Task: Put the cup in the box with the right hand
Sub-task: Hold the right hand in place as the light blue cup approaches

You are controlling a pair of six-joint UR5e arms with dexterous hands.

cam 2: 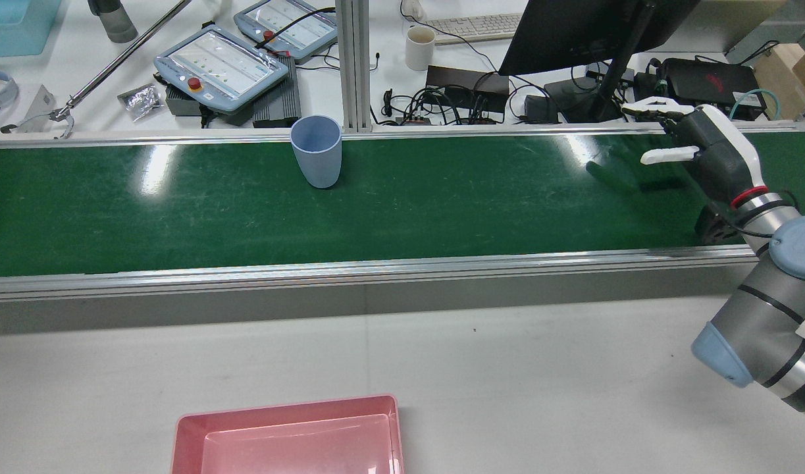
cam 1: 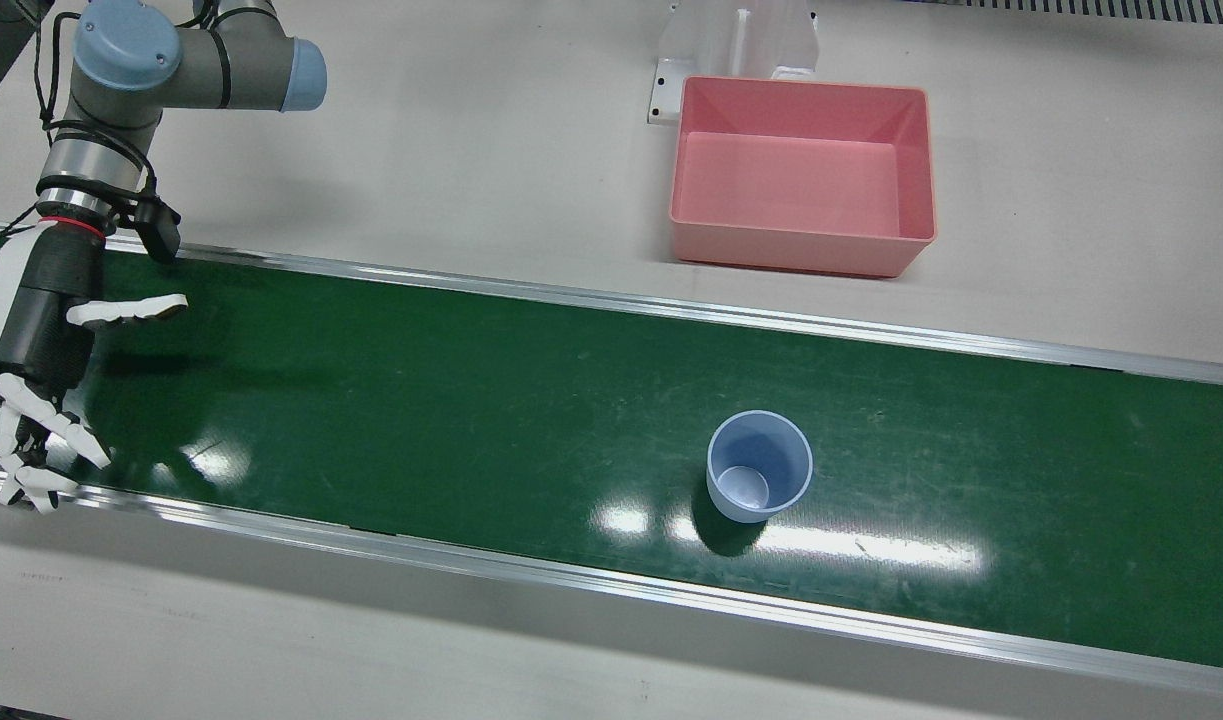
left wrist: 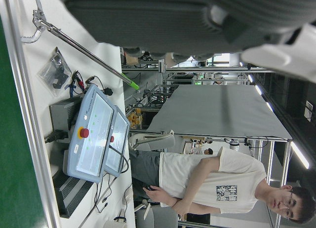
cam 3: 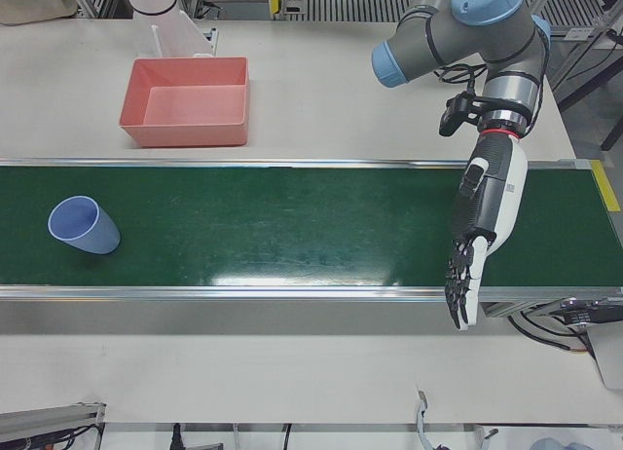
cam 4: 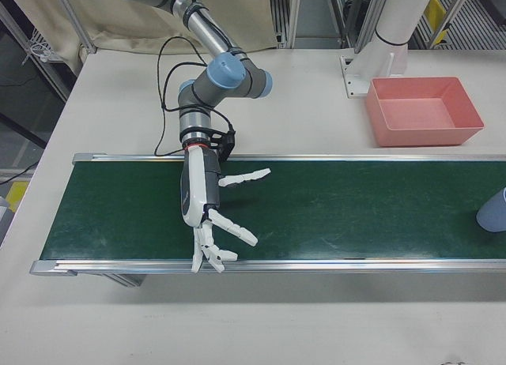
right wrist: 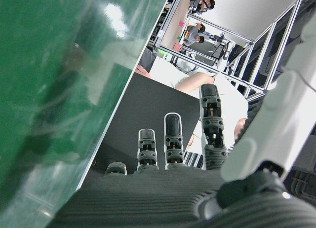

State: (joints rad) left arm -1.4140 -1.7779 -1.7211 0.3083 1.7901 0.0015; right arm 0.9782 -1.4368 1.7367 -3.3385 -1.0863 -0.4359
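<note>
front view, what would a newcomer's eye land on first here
Probably the blue cup, standing upright and alone on the green conveyor belt. Next the empty pink box on the white table beyond it, then the right hand, open over the belt's far end, well away from the cup.

We see a smooth blue plastic cup (cam 1: 758, 466) on a glossy green belt (cam 1: 471, 420) edged in brushed metal, and a matt pink plastic box (cam 1: 801, 175).

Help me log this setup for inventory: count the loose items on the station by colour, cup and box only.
Blue: 1, the cup standing upright on the green belt.
Pink: 1, the box on the white table.
Total: 2.
</note>
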